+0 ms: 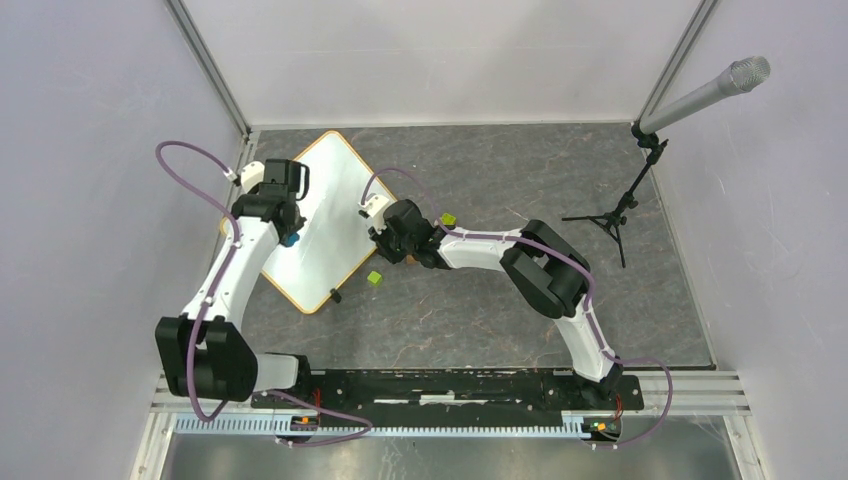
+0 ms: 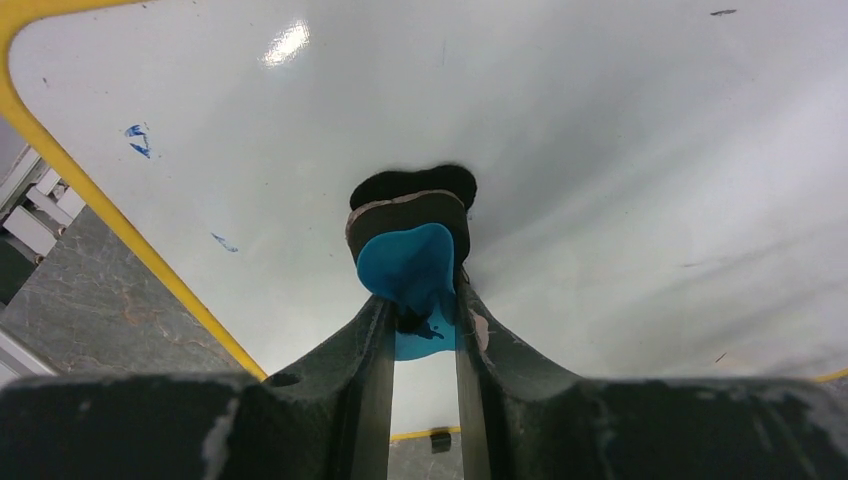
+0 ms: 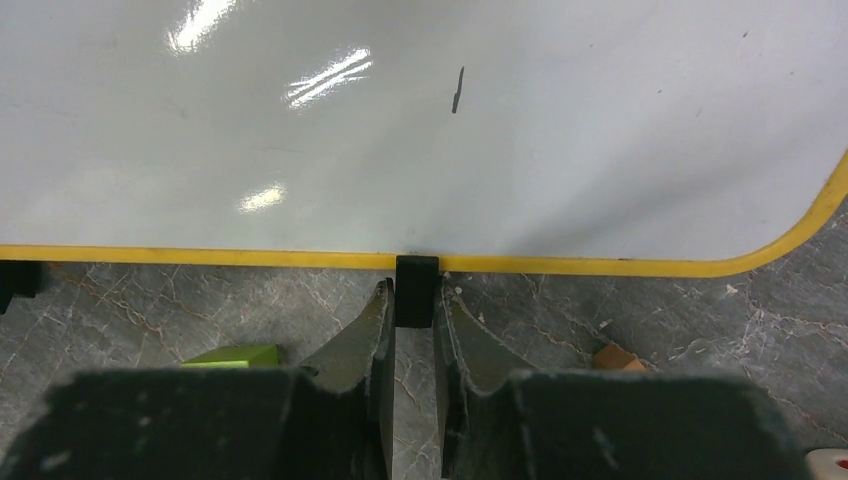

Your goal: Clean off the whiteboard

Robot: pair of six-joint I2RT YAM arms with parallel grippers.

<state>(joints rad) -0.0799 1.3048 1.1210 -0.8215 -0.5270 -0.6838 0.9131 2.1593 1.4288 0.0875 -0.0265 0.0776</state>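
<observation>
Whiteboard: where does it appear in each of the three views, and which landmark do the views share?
Top external: the whiteboard lies left of centre, turned diagonally.
Left wrist: it fills most of the picture, behind the eraser.
Right wrist: it fills the upper half.
Shared landmark: its rim, which runs down the left side in the left wrist view and across the middle in the right wrist view.

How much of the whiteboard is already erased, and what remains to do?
Done: most of the whiteboard looks clean. In hand: the left claw grips an eraser above the board; the right claw sits at a black clip on its rim. Remaining: small blue marks near the yellow rim and one dark streak.
</observation>
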